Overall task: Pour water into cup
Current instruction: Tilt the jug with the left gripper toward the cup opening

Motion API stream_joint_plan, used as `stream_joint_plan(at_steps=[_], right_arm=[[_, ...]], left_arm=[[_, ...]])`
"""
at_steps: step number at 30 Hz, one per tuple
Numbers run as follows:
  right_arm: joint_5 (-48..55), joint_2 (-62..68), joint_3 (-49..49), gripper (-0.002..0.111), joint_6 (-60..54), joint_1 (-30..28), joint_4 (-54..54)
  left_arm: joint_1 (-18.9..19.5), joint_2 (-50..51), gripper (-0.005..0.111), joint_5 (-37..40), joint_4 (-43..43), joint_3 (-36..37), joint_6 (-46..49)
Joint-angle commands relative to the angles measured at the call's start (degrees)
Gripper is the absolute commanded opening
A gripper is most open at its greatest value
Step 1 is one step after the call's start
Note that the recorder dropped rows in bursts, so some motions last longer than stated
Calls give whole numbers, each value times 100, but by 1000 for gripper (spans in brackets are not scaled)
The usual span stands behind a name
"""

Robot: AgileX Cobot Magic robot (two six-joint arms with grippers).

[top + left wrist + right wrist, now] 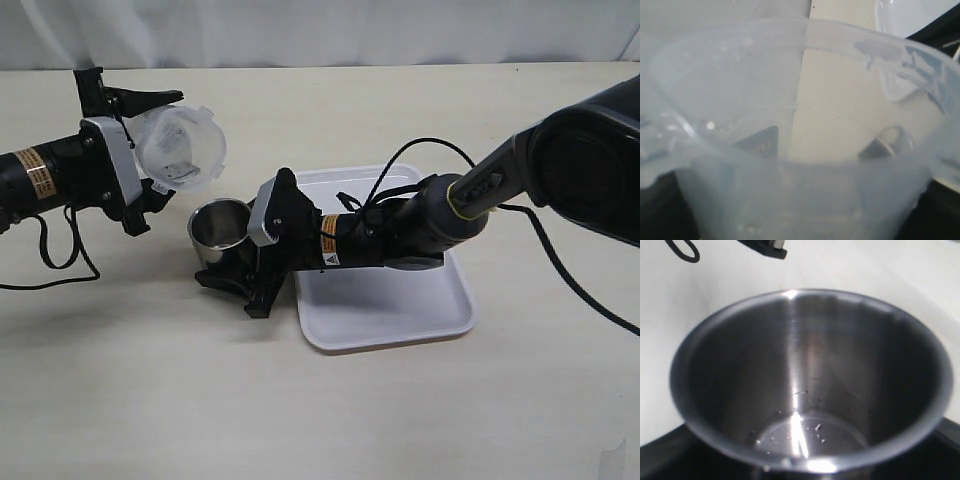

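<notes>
**Tilting beaker over a steel cup, each hand clamped on its vessel**

Reaching in from 9 o'clock in the exterior view, the left arm lies nearly level. Its left hand (160, 148) pinches a translucent plastic beaker (182, 148) clear of the surface, with one finger at the beaker's 12 o'clock side and the other at its 6 o'clock side. The beaker is tipped well over, its mouth facing out toward 4 o'clock. It hangs at about 10 o'clock from the cup (220, 226), near it but apart.

The right arm comes in from 3 o'clock and slopes down across a white tray (400, 305) to end low. Its right hand (222, 250) is set around the cup, fingers against the wall on either side, gripping it. The cup is upright, just beside the tray's 9 o'clock edge; whether its base touches the surface I cannot tell.

In the right wrist view only glare and a few droplets or specks show on the cup's floor. The left wrist view is filled by the beaker's cloudy wall, and I cannot tell whether liquid is in it.

The surface (150, 400) is pale, wood-toned and matt, and black cables (60, 255) trail over it. A pale backdrop (300, 30) closes the 12 o'clock side.
</notes>
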Motion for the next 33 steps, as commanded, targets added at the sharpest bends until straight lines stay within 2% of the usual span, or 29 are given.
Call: stream_joint_plan(at_steps=[1, 20, 26, 33], right_arm=[[99, -19, -8, 4, -8, 3, -88], [99, -19, -8, 4, -8, 3, -88], [99, -19, -8, 4, -8, 3, -88], [99, -19, -8, 4, -8, 3, -88]], left_arm=[[-16, -36, 0, -284, -68, -48, 18], [-16, -36, 0, -69, -28, -48, 42], [-237, -36, 0, 149, -140, -48, 31], [-238, -36, 0, 190, -229, -48, 54]])
